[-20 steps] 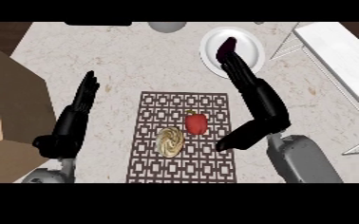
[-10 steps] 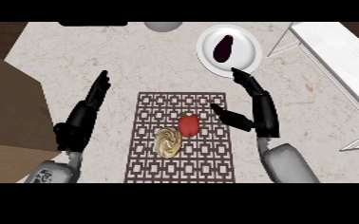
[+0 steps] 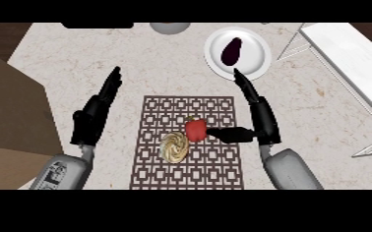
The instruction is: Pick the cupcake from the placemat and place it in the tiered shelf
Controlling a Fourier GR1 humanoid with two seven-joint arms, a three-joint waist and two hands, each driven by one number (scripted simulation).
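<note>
Cupcake (image 3: pixel 175 147) sits on the placemat (image 3: pixel 189 167), lower-middle, swirled tan top up, touching or just beside a red pepper (image 3: pixel 195 129) on its upper right. It's untouched: nothing curled round it.

Right hand (image 3: pixel 256 120) is over the mat's right edge. Fingers straight and together, pointing up-view toward the white plate (image 3: pixel 254 44); thumb sticks out left, tip near or at the pepper, can't tell if touching. So the cupcake lies left of and below the thumb tip, w/ the pepper in between. Hand open, holds nothing.

Left hand (image 3: pixel 94 115) is off the mat's left side, fingers straight, pressed together, pointing up — resting; cupcake well to the right of its fingers.

Step, as I judge it: approach, pre-grasp. No pick yet, so task barely begun.

Next move needs: right hand to shift left and toward the view's lower edge, past the pepper, then drop w/ thumb and fingers either side of the cupcake. Risk: knocking the pepper into it.

Tiered shelf (image 3: pixel 341 54), white, is far right, beyond the fingertips. A dark aubergine (image 3: pixel 232 52) lies on the plate.
</note>
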